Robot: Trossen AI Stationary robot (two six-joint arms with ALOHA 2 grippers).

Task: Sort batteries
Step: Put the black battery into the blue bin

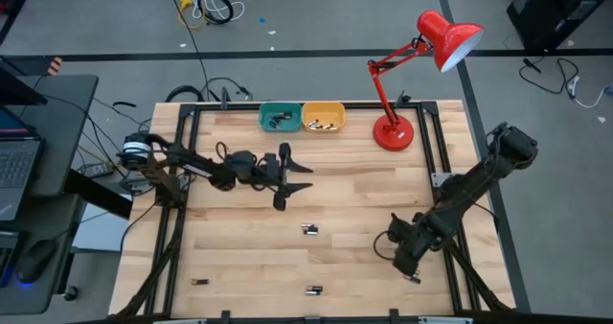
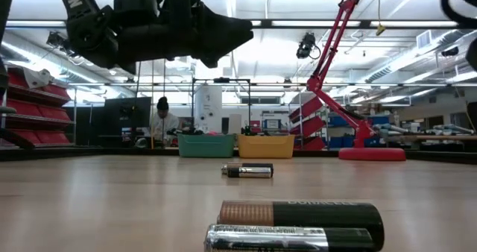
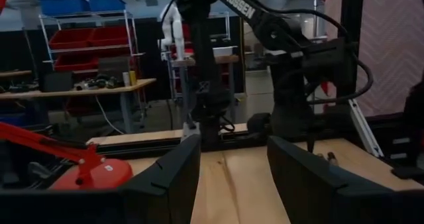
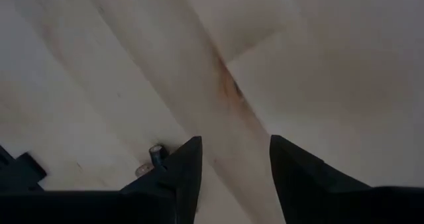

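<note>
Workshop shelving and red parts bins frame a butcher-block table (image 1: 239,257) where a two-armed robot is partway through sorting batteries. Some cells already lie in the teal bin (image 1: 279,117) and the yellow bin (image 1: 323,117), set side by side at the table's far edge near a red desk lamp (image 1: 407,75).

Several cells remain loose, by this view: a pair of batteries (image 1: 309,229) lying together near mid-table, another pair (image 1: 313,289) near the front edge, a small one (image 1: 199,282) at the front left, and two more batteries (image 4: 157,152) just beside the right gripper's fingers. Judged from the layout, the job is perhaps half done.

Raised above the table left of centre, the left gripper (image 1: 297,177) has its fingers spread and holds nothing; the mid-table pair lies well apart from it, toward the front.

Low over the wood at the front right, the right gripper (image 4: 228,159) also stands spread and empty, bare board showing between its fingers. Its nearest cell sits just outside one finger rather than between the two, so a small sideways correction looks necessary before any pinch.
</note>
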